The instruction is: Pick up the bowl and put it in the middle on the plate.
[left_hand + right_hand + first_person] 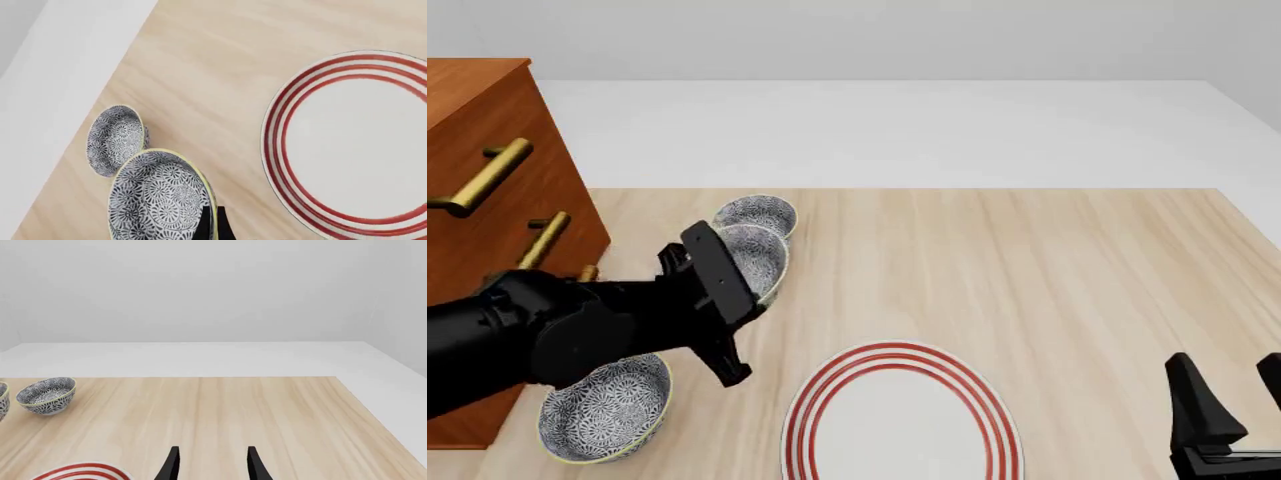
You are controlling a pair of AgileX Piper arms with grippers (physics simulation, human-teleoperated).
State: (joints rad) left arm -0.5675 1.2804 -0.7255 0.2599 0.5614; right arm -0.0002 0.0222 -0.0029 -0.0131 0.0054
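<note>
While the table (1068,260) carries everything, the plate (901,420) sits bare at six o'clock in the front view, so the placing is not yet done. Next down in size, the left gripper (723,290) at nine o'clock is pinching the bowl (761,258) by its rim, tilted and seemingly lifted, with the plate off toward four o'clock from it. What remains, judging by this, is carrying it over the plate's middle and letting go. Two spare bowls rest apart: one (605,408) at seven o'clock, another (755,212) just behind. The right gripper (211,464) idles with fingers spread.
</note>
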